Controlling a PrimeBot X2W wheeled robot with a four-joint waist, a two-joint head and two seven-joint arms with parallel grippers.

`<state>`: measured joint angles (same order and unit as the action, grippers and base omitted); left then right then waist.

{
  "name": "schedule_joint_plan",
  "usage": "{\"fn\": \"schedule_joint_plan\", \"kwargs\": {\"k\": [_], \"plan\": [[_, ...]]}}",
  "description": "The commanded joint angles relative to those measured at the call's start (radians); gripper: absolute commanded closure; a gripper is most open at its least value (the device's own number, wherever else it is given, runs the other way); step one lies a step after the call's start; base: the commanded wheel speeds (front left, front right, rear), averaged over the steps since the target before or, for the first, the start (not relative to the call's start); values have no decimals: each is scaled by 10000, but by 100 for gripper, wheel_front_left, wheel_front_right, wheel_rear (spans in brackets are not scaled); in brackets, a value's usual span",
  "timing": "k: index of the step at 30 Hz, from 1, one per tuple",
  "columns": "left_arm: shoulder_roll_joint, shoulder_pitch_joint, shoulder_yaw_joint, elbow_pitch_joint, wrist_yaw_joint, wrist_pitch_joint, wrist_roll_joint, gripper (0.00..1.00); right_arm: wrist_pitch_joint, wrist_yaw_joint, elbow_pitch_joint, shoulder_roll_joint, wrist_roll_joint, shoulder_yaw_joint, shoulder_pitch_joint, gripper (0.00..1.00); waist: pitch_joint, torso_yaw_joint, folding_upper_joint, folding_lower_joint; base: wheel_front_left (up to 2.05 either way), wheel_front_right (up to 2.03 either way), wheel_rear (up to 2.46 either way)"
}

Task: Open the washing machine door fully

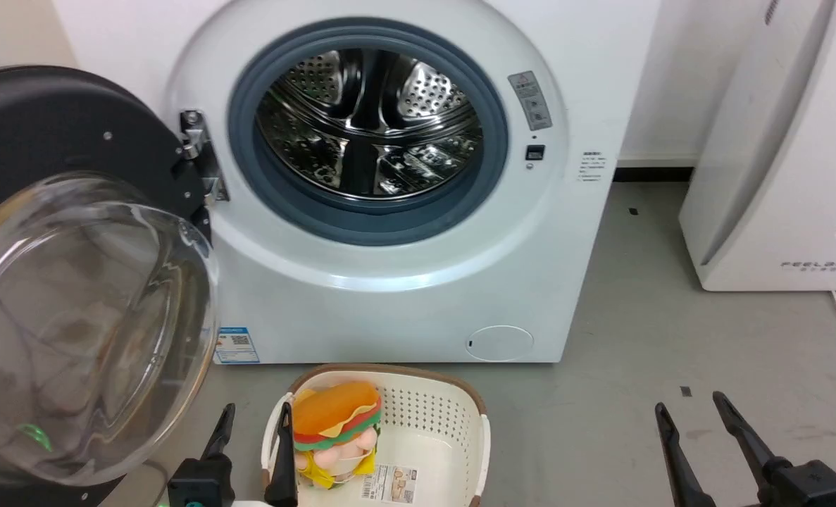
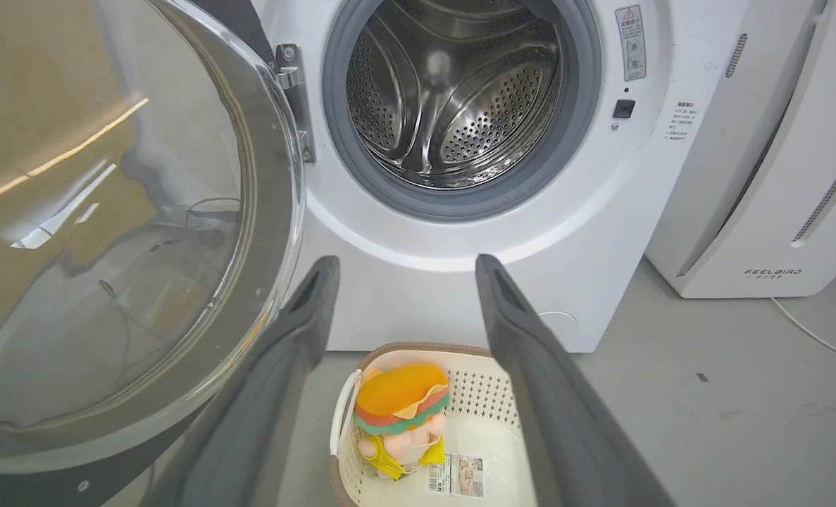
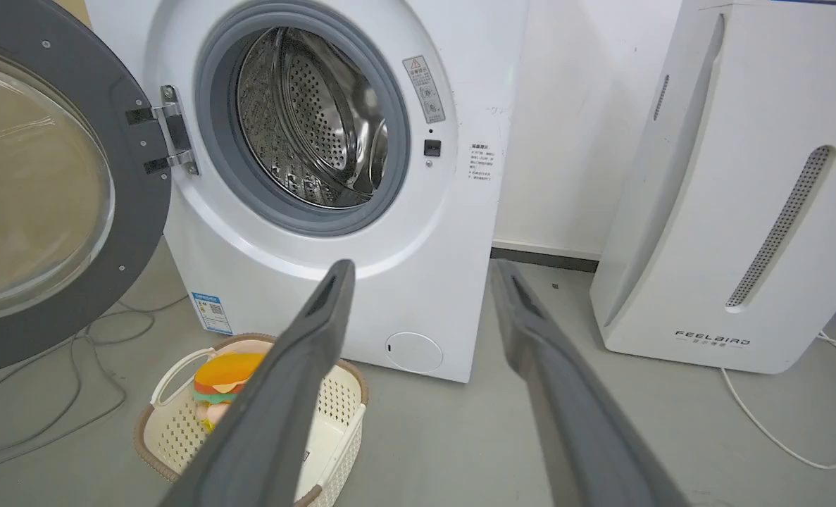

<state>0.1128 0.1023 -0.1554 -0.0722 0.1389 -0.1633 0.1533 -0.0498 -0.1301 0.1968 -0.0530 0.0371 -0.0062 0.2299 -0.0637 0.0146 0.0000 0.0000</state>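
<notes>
The washing machine door (image 1: 72, 267) is swung wide out to the left, hanging on its metal hinge (image 1: 199, 155) at the left edge of the opening. Its inner face is turned toward us, with the matte black rim at the top and the clear glass bowl bulging out near the camera. The washing machine (image 1: 403, 303) sits square in the middle, a white box on the grey floor (image 1: 636, 317). The steel drum (image 1: 372, 120) is fully on show inside its grey rubber ring (image 1: 361, 225).

Low on the front there is a small blue label (image 1: 236, 345) at the left corner and a round flap (image 1: 500, 343) toward the right.

Down at the near left is the left claw (image 1: 254, 429), released, its two dark fingers spread and apart from the door. Its right finger crosses the left rim of a white perforated basket (image 1: 453, 415) in the head view, and I can't tell if it touches. That basket stands on the floor just in front of the machine, with a burger plush toy (image 1: 337, 412) tucked in its left side.

Over at the near right, the right claw (image 1: 691, 405) is released too, fingers parted above bare floor, well apart from the machine.

On the far right stands a white FEELBIRD appliance (image 1: 777, 176), near the machine with a strip of floor between them. A pale cable (image 3: 763, 422) trails on the floor beside it.
</notes>
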Motion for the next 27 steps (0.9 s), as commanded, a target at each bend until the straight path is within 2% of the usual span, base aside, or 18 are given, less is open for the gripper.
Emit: {"fn": "schedule_joint_plan", "kwargs": {"k": [1, 8, 9, 27], "plan": [[30, -76, 0, -46, 30, -11, 19, 0, 7, -6, -13, 28, 31, -4, -210, 0, 21, -86, 0, 0, 0, 0, 0], [23, -5, -25, -152, 58, -103, 127, 0, -43, -6, -82, 28, 38, -20, -344, 0, 65, -80, 0, 0, 0, 0, 0], [-8, 8, -13, -142, 27, -63, 113, 100, -10, 0, -67, 0, -8, -25, -156, 100, 67, -81, 0, 0, 0, 0, 0], [-91, -114, 174, -41, -148, 153, -82, 100, 56, 1, -299, 2, -54, -20, -389, 100, 139, -87, 0, 0, 0, 0, 0]]}}
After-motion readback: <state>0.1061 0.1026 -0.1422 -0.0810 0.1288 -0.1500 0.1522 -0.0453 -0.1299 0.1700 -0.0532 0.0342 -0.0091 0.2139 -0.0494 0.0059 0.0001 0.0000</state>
